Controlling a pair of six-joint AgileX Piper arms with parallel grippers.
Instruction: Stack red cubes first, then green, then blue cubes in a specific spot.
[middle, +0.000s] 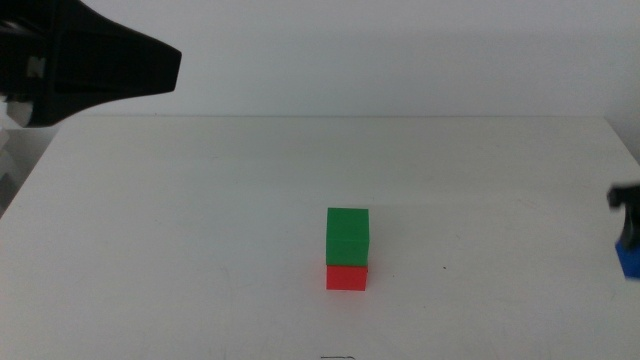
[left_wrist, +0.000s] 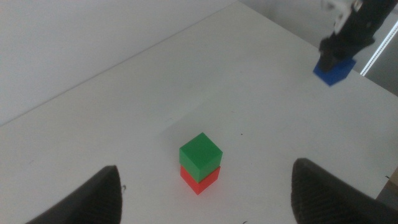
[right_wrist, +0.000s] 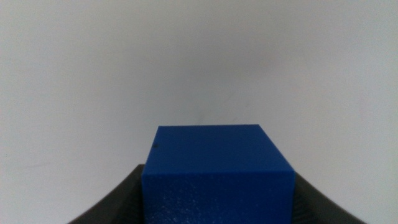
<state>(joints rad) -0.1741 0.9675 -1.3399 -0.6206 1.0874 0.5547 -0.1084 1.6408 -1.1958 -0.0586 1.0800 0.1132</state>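
Green cube (middle: 347, 236) sits squarely on the red cube (middle: 346, 277) near the table's (middle: 200, 220) centre, so we judge the first two layers done and only the blue cube (middle: 629, 260) missing. It is at about three o'clock from the stack, well apart, at the table's right edge. We see the right gripper (left_wrist: 339, 46) already lifting it, and in its wrist view the cube fills the space between the dark jaws, so we read them as clamped on its sides for the carry. Our left gripper (left_wrist: 205, 199) hangs raised toward ten o'clock, jaws spread wide with nothing between them, likely parked clear so the stack stays reachable.
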